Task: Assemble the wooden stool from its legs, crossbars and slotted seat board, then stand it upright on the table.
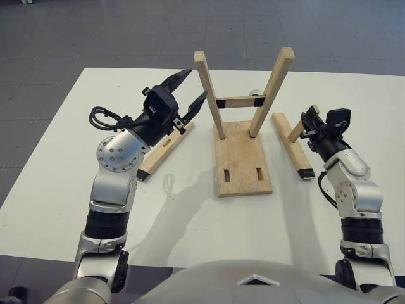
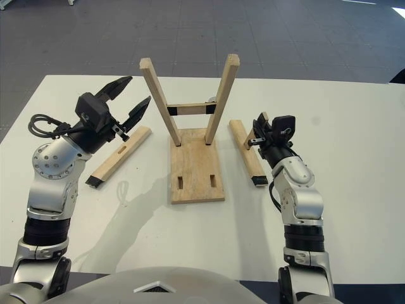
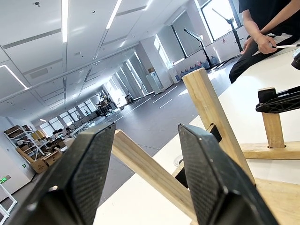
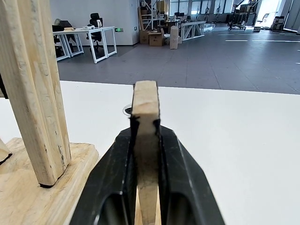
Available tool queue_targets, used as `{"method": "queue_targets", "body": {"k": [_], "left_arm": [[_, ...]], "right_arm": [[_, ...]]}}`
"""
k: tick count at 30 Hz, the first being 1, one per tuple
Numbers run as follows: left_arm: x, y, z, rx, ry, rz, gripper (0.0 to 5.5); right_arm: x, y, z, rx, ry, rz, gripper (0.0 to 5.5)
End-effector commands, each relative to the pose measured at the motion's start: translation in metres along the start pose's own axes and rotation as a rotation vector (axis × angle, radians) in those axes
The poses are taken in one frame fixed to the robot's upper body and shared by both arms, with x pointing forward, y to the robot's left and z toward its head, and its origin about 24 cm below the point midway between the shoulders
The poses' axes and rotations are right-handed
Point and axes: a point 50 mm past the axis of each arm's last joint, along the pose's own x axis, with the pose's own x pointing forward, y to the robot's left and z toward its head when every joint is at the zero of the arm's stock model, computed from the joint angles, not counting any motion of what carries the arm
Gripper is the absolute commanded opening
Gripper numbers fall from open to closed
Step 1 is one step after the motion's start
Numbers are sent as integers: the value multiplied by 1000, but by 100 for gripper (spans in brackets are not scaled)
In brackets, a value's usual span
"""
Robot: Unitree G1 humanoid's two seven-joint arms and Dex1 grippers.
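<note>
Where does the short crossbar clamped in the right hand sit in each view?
Left eye view: short crossbar, right of the seat board, in the right hand.
Right eye view: same place.
Left wrist view: past the upright leg.
Right wrist view: between its own fingers.
Shared landmark: that upright leg.

Pale seat board [image 1: 243, 158] and black-tipped legs [image 1: 288, 144], black left end effector [image 1: 197, 83], white table [image 1: 63, 158], grey floor [image 1: 95, 31]

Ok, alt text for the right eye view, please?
A seat board lies flat on the table with two legs standing in its far slots, joined by a crossbar. The right gripper, jaws shut, holds a short crossbar on one loose leg; the left gripper hovers open near the other leg.
</note>
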Motion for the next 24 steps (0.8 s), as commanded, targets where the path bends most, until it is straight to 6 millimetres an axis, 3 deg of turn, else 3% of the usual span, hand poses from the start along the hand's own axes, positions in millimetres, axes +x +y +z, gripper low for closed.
{"method": "queue_targets", "body": {"k": [1,10,11,18,21,24], "left_arm": [[3,0,0,8,8,-7,248],[2,-1,-1,4,10,-7,248],[2,-1,-1,3,11,-6,248],[1,-1,-2,2,16,-9,248],[-1,-2,-3,0,23,-9,248],[-3,-2,-5,-2,33,-3,248]], "right_arm": [[-2,-2,-25,7,175,-32,41],[-1,1,-11,2,136,-39,41],[-1,1,-8,-2,130,-39,81],[-3,0,31,-29,17,-53,210],[-13,7,66,-41,-73,-39,210],[-20,12,121,0,-232,-43,210]]}}
